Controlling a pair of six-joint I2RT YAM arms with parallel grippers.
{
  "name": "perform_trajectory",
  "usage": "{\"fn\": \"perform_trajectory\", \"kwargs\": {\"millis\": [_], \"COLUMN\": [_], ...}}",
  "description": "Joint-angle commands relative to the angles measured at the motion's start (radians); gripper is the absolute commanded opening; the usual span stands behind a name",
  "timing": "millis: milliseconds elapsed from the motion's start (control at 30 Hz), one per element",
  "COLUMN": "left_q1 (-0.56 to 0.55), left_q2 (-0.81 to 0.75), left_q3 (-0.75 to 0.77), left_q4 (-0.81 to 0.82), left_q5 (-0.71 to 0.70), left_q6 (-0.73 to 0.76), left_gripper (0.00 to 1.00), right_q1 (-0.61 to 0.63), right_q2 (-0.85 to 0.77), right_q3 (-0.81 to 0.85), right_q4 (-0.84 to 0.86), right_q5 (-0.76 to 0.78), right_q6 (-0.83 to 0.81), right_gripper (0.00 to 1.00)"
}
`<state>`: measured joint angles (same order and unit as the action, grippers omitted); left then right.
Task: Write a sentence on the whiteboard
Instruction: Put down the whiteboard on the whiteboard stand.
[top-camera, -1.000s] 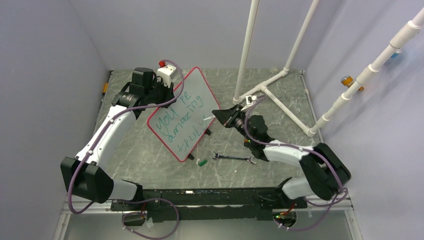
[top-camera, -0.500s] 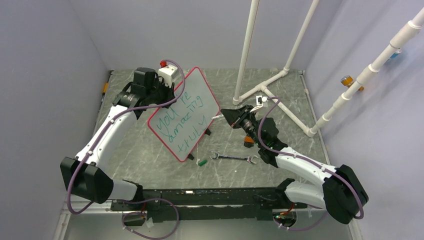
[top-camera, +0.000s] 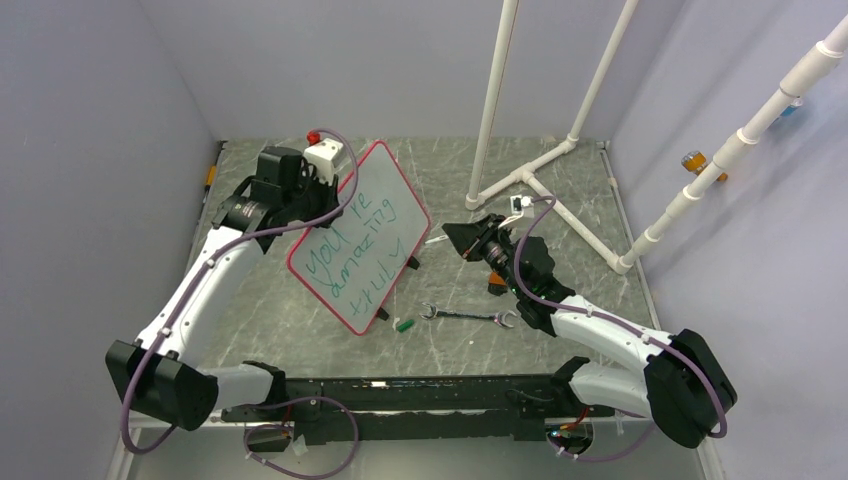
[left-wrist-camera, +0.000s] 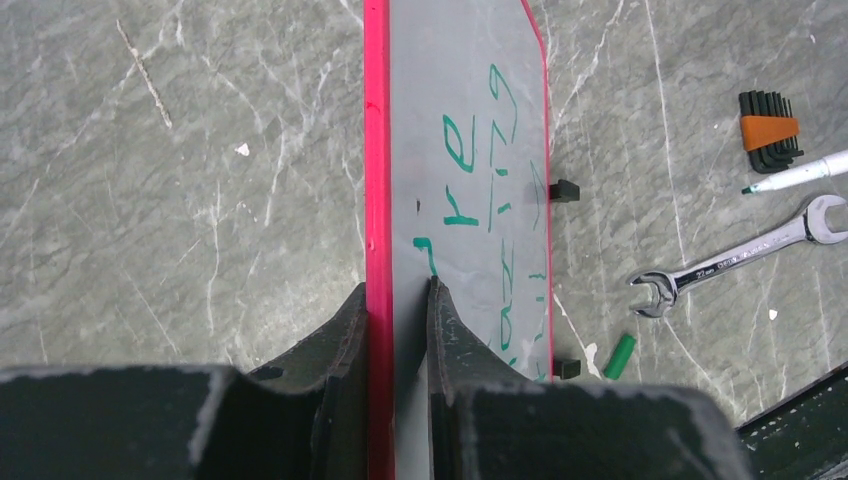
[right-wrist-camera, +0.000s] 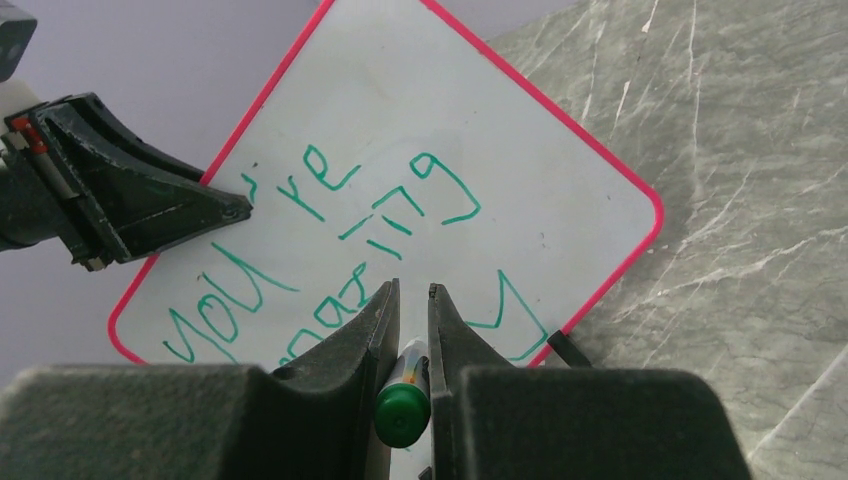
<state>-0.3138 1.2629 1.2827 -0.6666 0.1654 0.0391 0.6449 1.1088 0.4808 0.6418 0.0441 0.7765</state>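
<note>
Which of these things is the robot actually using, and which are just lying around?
In use: whiteboard, green sentence, marker in the right gripper, left gripper clamping the board's edge.
Lying about: wrench, hex keys, green cap, white pipes.

The whiteboard (top-camera: 392, 176) bears the sentence (top-camera: 360, 255) "you're amazing truly" in green marker (stamp on the wrench (top-camera: 465, 316) unreadable).

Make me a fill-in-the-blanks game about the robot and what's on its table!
1. The left gripper pinches the edge of the ____.
2. The writing on it is ____ in colour.
3. The right gripper holds a ____.
4. The small green cap lies beside a metal ____.
Missing words: whiteboard, green, marker, wrench.
</note>
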Motion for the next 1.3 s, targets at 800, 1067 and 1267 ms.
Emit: {"fn": "perform_trajectory", "kwargs": {"millis": [800,1067,1267], "left_q1": [0.029,0.045,0.053], "left_q2": [-0.044,-0.056,-0.065], "left_q3": [-0.195,-0.206,-0.212], "left_q4": [0.002,0.021,0.034], "left_q5": [-0.249,-0.227,-0.224], "left_q6": [0.079,0.083,0.081], "left_gripper": [0.32,0.36,0.43], "right_q1": [0.001,0.001,0.001], "right_q2": [-0.032,-0.026,-0.020], "right_q3": [-0.029,-0.032,-0.034], "right_q4": [0.025,0.027,0.033], "right_q5": [0.029,0.030,0.027], "right_q6": [-0.013,-0.009,-0.002], "right_gripper": [0.00,0.00,0.00]}}
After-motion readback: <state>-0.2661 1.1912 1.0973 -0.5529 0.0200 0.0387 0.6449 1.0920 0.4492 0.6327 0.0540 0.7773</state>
